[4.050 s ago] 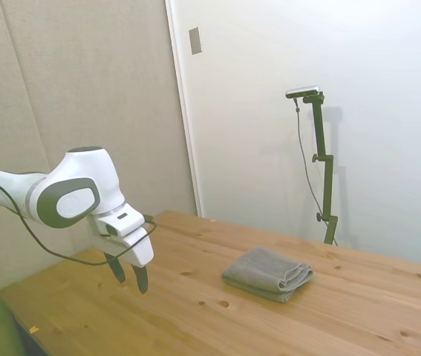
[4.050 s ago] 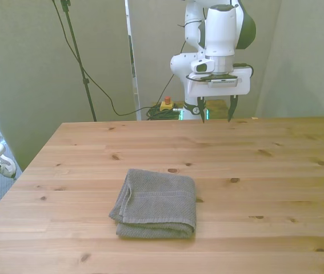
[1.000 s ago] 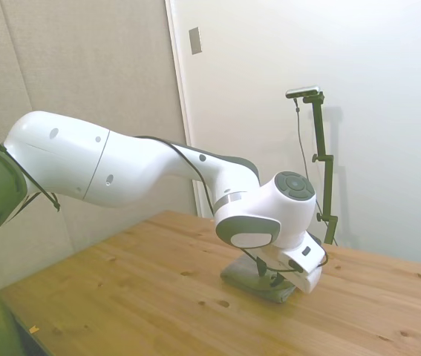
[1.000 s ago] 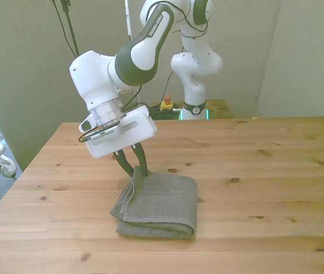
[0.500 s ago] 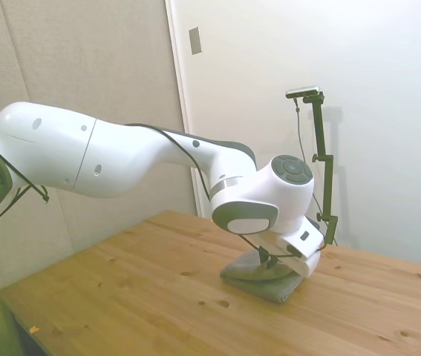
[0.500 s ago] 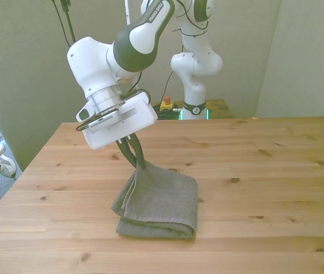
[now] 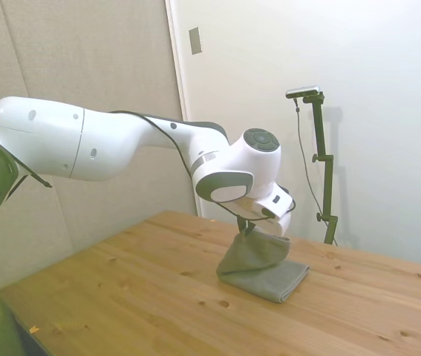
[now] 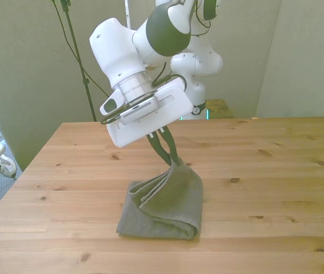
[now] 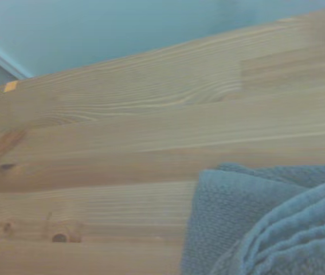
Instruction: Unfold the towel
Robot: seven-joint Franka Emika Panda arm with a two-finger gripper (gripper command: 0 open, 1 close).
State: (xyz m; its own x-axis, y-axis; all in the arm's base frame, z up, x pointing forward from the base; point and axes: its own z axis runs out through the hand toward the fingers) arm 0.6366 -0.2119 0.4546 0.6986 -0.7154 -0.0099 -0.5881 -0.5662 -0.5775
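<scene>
- The small grey-olive terry cloth towel sits a little below the middle of the front view, on the pale wooden plank table, towards the near edge.
- One corner of the towel is lifted into a peak; the rest lies flat on the table, with the folded layers fanning down from that peak on the front view's left.
- The two-finger tool at the end of the white robot arm is pinched closed on that raised corner, its dark fingers close together with cloth between their tips.
- The tool hangs tilted, with its wide white body up towards the upper left of the front view and the fingers slanting down to the right.
- In the side view the towel stands right of centre, draped like a small tent under the tool, its bottom layer spread on the table.
- From the wrist view, blurred grey-blue terry folds fill one corner over bare wood planks.
</scene>
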